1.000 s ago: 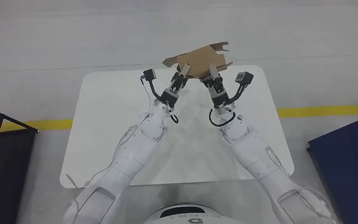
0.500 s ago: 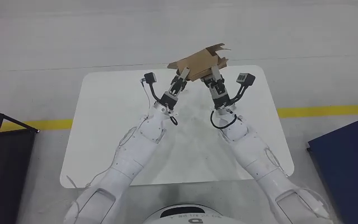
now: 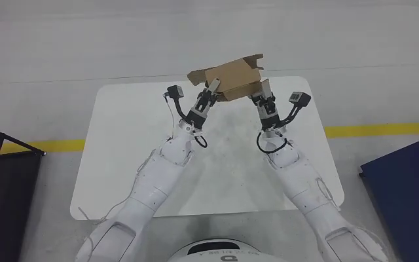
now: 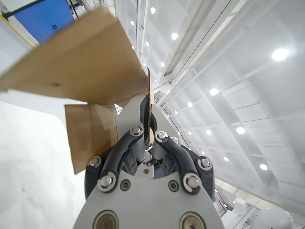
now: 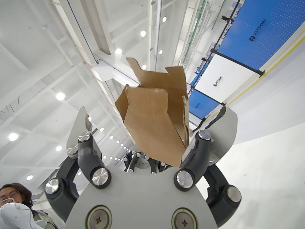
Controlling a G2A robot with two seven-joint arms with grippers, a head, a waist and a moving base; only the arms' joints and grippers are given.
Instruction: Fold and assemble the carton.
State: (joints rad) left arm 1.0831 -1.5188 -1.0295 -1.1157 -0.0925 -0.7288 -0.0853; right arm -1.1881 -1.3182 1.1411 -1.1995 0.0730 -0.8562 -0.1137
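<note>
**Carton held aloft at far desk edge: left claw clamped, right claw spread**

The left claw [image 4: 149,117] is pinched tight on a thin panel edge of the carton [image 3: 229,73], with both pads pressing the cardboard. The right claw [image 5: 152,120] stands spread wide. The carton's right-hand end sits between its fingers: a flap corner touches one finger [image 5: 227,129], and the other finger is well apart from the cardboard. The carton is partly folded with loose flaps and hangs tilted above the far edge of the white desk [image 3: 131,144], raised off its surface. A yellow line [image 3: 366,130] on the floor shows at both sides of the desk.
</note>
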